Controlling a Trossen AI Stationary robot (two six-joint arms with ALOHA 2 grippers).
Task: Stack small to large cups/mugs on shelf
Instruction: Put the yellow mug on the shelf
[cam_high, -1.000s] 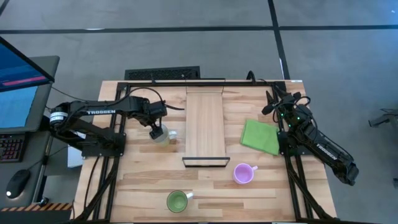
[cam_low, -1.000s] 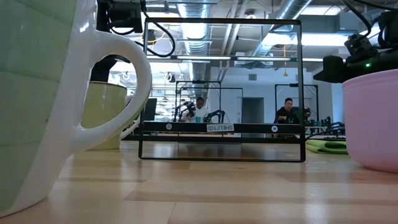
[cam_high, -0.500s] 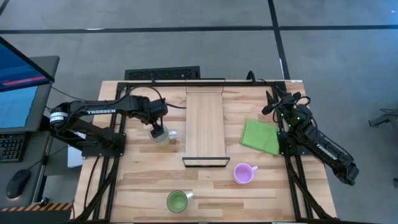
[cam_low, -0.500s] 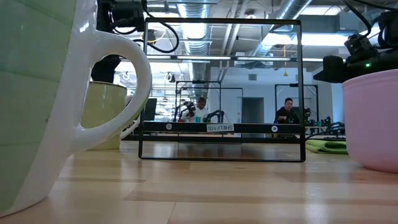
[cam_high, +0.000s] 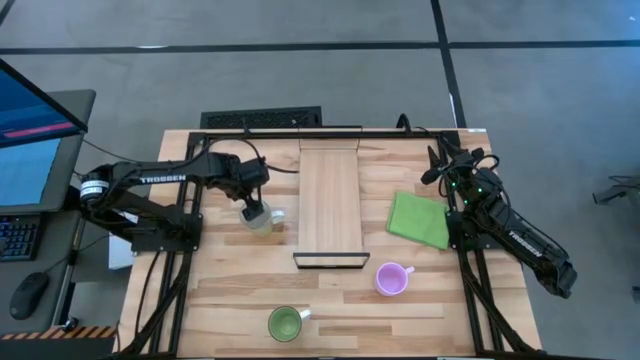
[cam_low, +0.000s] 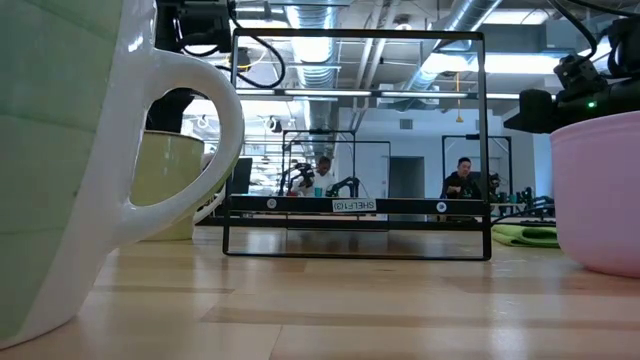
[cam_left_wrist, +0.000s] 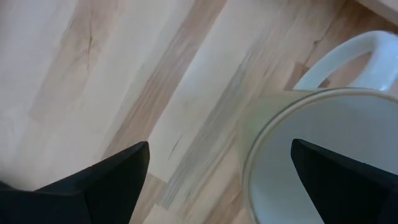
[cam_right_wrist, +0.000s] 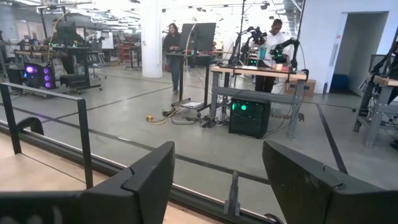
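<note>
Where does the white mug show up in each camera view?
High view: white mug left of the shelf, under the open left gripper.
Low view: pale mug seen through the near mug's handle, at left.
Left wrist view: white mug, near rim between the fingers, handle at upper right.
Right wrist view: not in it.
Shared landmark: the shelf.

A flat green cloth (cam_high: 419, 219) lies on the wooden worktop (cam_high: 230, 290), toward three o'clock and near that edge. Off the worktop at nine o'clock stand a monitor (cam_high: 35, 140) with a blue screen, a keyboard (cam_high: 16, 236) and a mouse (cam_high: 28, 293). The floor (cam_high: 300, 60) around is grey. In the room beyond, a person (cam_right_wrist: 172, 53) stands at a desk.
</note>
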